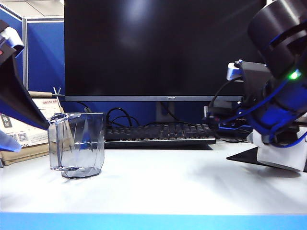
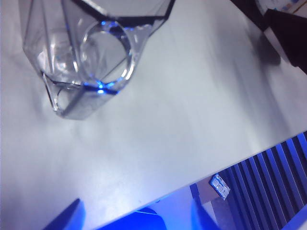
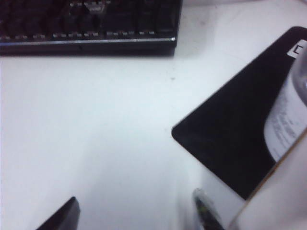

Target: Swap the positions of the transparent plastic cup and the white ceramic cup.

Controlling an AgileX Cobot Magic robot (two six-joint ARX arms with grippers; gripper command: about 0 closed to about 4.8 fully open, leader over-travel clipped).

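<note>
**Both hands spread, the clear cup standing free on the left**

The transparent plastic cup [image 1: 76,145] stands upright on the white tabletop [image 1: 158,182], left of the middle and in front of the keyboard [image 1: 160,133] and the dark monitor [image 1: 158,48]. Nothing touches it. The left hand [image 2: 136,213] hangs above and beside it with its fingers wide apart – only their blurred blue tips show in its wrist view, well short of the cup's round handle. The right hand [image 3: 136,213] sits low at the far right, fingers also spread and empty, near a black mat [image 3: 230,139].

A white shape shows at the right edge under that arm; whether it is the white ceramic cup I cannot say for certain.

To my eye the step in hand is the approach. The faceted walls taper toward the base, so a grip across two flat faces near the rim looks safer than one low down – and it should stay clear of the handle.

As for writing: a red date slip behind the cup is too small to read, and the label on the pale container beside the mat is blurred.
</note>
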